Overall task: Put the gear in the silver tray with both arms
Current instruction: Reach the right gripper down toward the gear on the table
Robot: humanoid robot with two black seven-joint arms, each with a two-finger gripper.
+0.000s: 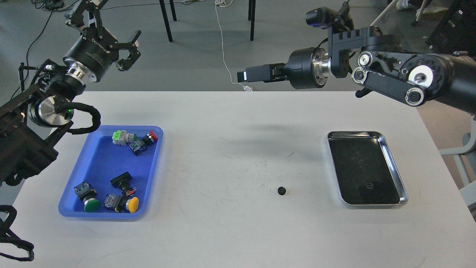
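Note:
A small black gear (281, 191) lies on the white table, left of the silver tray (395, 163). A second small dark gear-like piece (368, 186) rests on the tray's dark bottom near its front end. My left gripper (109, 22) is raised high at the far left, above the table's back corner, with its fingers spread and nothing between them. My right gripper (243, 75) points left above the table's far edge, well above and behind the gear. It is seen side-on and its fingers cannot be told apart.
A blue plastic tray (93, 163) with several push-button switches sits at the left of the table. The table (230, 230) has scuff marks around the gear. Chair legs and cables are on the floor beyond the far edge.

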